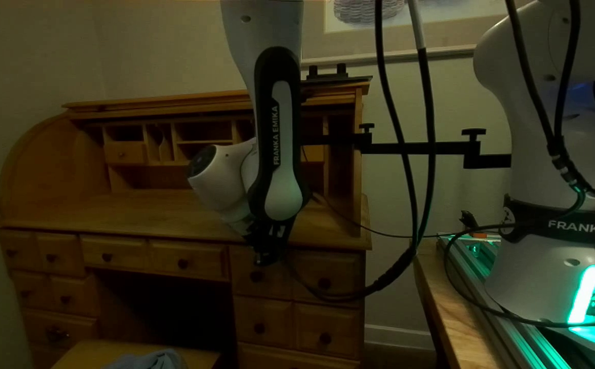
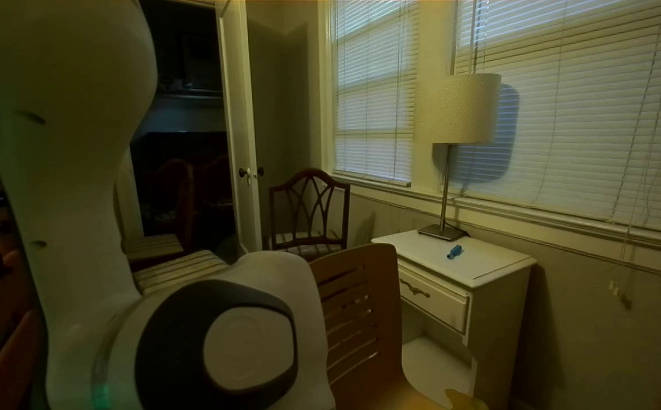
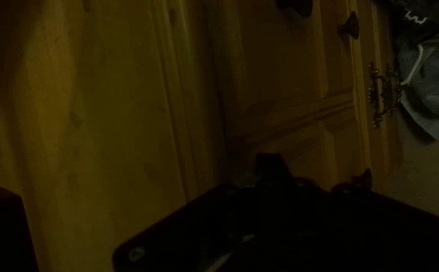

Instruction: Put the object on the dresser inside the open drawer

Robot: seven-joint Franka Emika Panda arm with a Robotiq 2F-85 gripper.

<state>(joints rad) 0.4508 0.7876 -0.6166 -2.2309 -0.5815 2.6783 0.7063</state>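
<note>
I have passing room across the writing surface of the honey-brown wooden roll-top desk (image 1: 128, 212), out to its curved side; a row of wooden cubbyholes (image 1: 203, 142) walls off the back. Beside my black gripper (image 1: 265, 257), a thick black cable loop (image 1: 395, 270) hangs before panelled wooden drawers (image 1: 277, 313) with jutting round dark knobs (image 1: 325, 338).

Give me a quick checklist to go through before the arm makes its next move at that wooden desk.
1. Gripper near the desk: ok; in an exterior view it shows against the drawer fronts, just below the desktop edge.
2. Object located: not ok; I can't make it out in any view.
3. Grip secure: cannot tell; the wrist view is too dark around the fingertips.
4. Target drawer open: cannot tell; none looks plainly pulled out.
5. Cable clear: not ok; it loops across the drawer fronts and might snag.
</note>
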